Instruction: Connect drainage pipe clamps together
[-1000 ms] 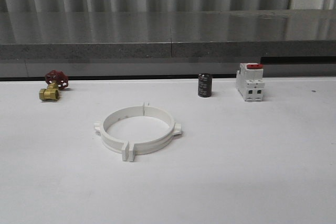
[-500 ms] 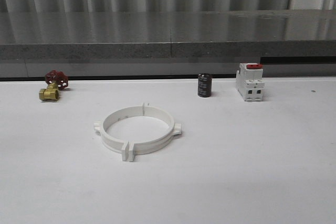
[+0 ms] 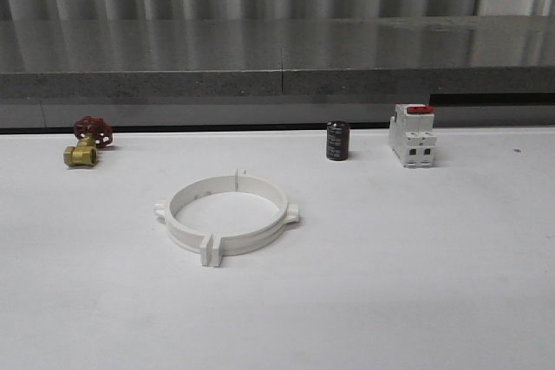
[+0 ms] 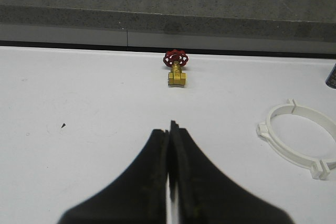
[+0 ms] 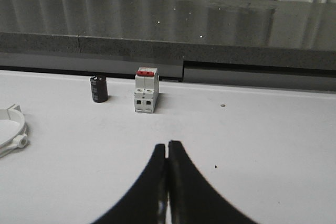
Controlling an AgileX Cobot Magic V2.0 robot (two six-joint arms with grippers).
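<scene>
The drainage pipe clamps (image 3: 227, 215) lie on the white table as one closed white ring, the two halves meeting at the front tab and the back tab. The same ring shows in the left wrist view (image 4: 296, 139) and its edge in the right wrist view (image 5: 11, 128). My left gripper (image 4: 170, 127) is shut with nothing in it, well clear of the ring. My right gripper (image 5: 167, 144) is also shut and holds nothing, over bare table on the ring's other side.
A brass valve with a red handwheel (image 3: 87, 142) sits at the back left. A black cylinder (image 3: 337, 140) and a white switch with a red top (image 3: 412, 135) stand at the back right. A grey ledge (image 3: 277, 80) runs along the table's far edge.
</scene>
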